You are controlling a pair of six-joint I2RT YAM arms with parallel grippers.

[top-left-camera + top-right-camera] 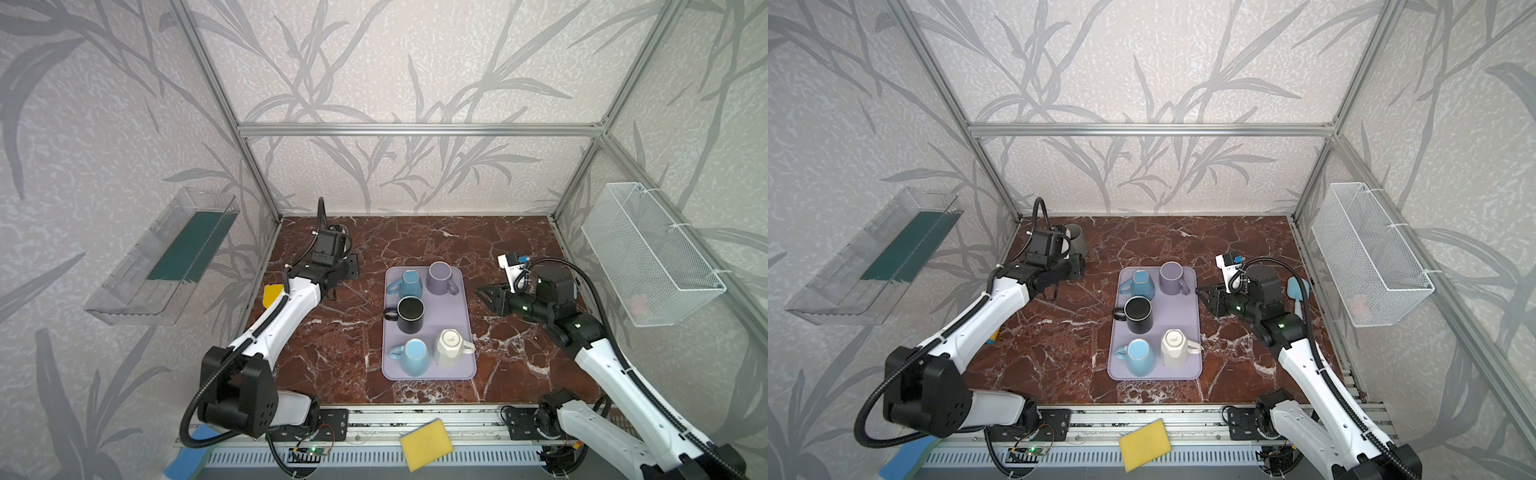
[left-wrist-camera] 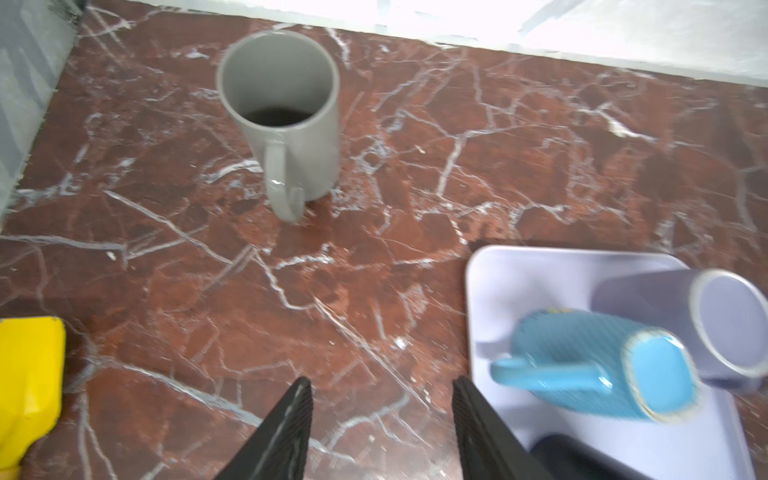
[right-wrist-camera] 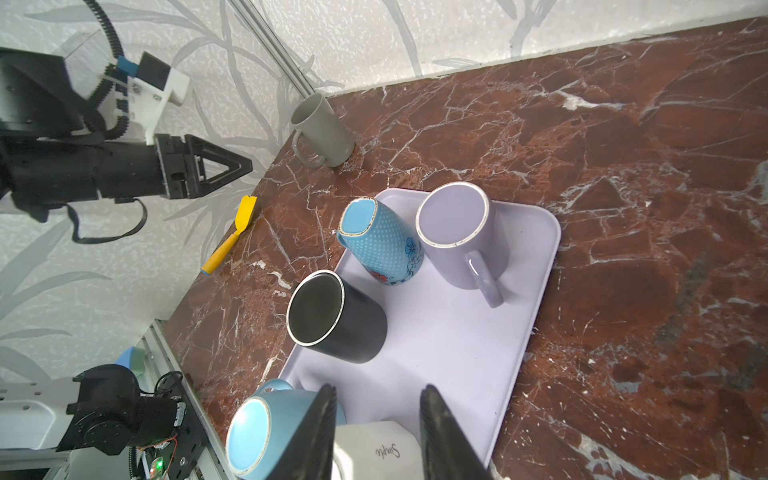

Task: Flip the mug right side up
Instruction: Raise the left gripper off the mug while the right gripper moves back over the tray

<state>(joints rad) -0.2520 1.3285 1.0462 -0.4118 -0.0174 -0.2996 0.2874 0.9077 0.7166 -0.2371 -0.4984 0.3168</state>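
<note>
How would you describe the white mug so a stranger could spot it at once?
Find the lavender tray in the middle of the red marble table. Look at its near right corner, beside the light blue mug. The white mug alone has faceted sides and small print on its upturned base.

White mug (image 3: 374, 451) stands base-up beyond the parted right pincer (image 3: 379, 390).
</note>
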